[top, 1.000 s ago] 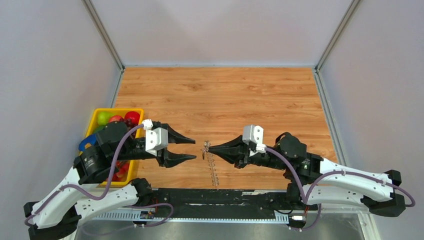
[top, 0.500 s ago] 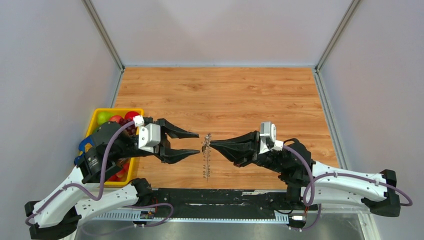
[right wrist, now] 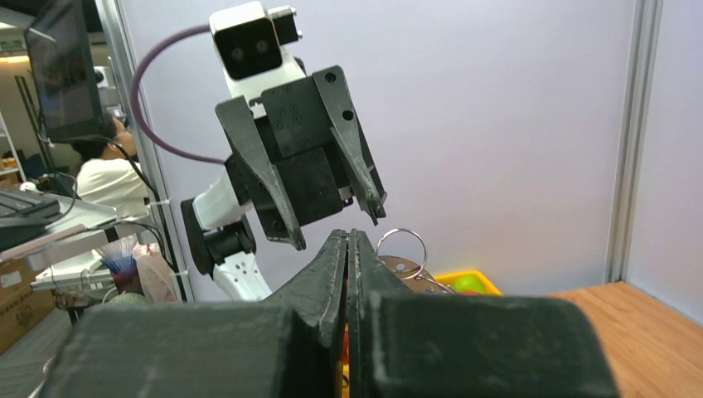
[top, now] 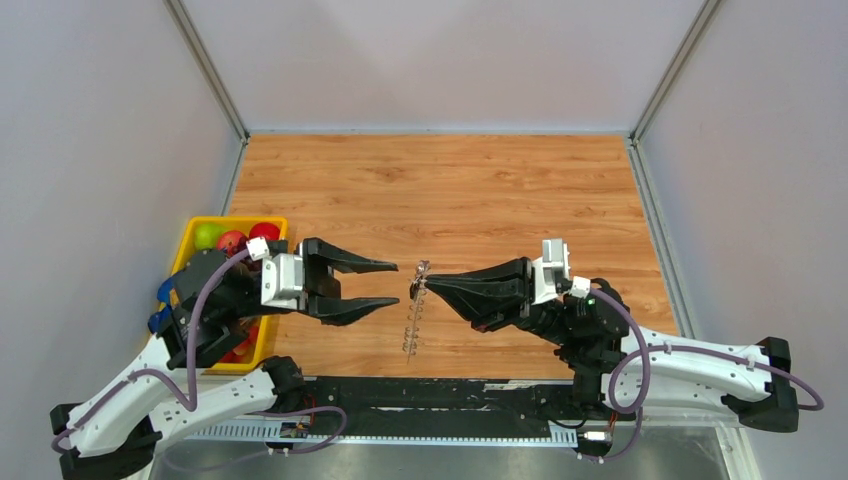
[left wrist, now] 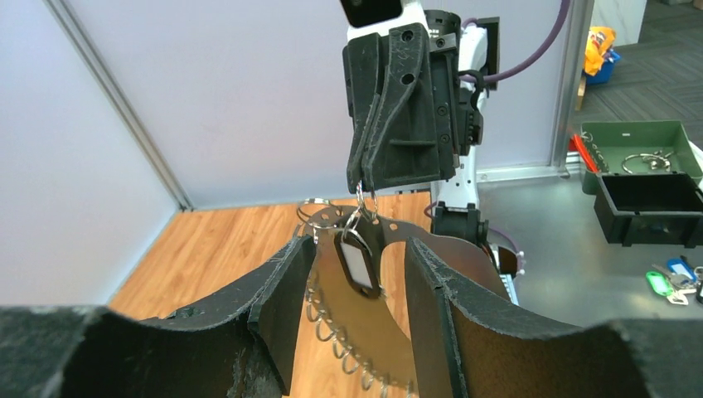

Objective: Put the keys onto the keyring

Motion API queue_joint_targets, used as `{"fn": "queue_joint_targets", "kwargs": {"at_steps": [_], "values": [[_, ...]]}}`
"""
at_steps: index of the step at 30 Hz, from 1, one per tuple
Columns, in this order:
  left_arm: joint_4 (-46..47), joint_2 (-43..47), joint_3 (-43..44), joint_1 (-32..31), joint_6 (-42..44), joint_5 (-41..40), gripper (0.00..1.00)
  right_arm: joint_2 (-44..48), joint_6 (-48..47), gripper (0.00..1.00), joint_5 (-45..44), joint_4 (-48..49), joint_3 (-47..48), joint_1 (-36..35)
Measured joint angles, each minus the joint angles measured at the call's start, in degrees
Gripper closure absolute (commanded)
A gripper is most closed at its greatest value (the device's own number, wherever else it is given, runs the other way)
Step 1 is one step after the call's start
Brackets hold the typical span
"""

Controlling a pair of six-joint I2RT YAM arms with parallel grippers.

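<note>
The keyring [top: 413, 320] is a thin metal crescent plate with small silvery rings along its edge. It hangs edge-on in the top view. My right gripper [top: 416, 288] is shut on a small ring at its top and holds it above the table. In the left wrist view the plate [left wrist: 381, 332] hangs between my open left fingers [left wrist: 286, 290], with a black-headed key or tag [left wrist: 358, 264] with a white face dangling in front of it. My left gripper [top: 394, 283] is open, its tips just left of the keyring. The right wrist view shows the shut fingers [right wrist: 336, 249] and the plate's top [right wrist: 406, 269].
A yellow bin [top: 240, 219] of coloured fruit stands at the table's left edge under my left arm; it also shows in the right wrist view [right wrist: 485, 282]. The wooden table [top: 450, 190] stretches behind both grippers. Grey walls enclose three sides.
The right arm has drawn back and tilted, the keyring still in its grip; the keyring's lower end has swung left. The left gripper has risen a little and points at the keyring.
</note>
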State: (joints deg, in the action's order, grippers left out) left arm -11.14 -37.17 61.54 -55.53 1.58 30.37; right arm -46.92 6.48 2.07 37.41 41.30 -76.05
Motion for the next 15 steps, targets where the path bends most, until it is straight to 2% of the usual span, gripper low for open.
{"fn": "queue_joint_targets", "kwargs": {"at_steps": [15], "values": [[13.53,-1.79,-0.37,0.0,-1.01,2.21,0.45,-4.24,-0.02,1.0,0.87,15.23,0.0,-0.44]]}}
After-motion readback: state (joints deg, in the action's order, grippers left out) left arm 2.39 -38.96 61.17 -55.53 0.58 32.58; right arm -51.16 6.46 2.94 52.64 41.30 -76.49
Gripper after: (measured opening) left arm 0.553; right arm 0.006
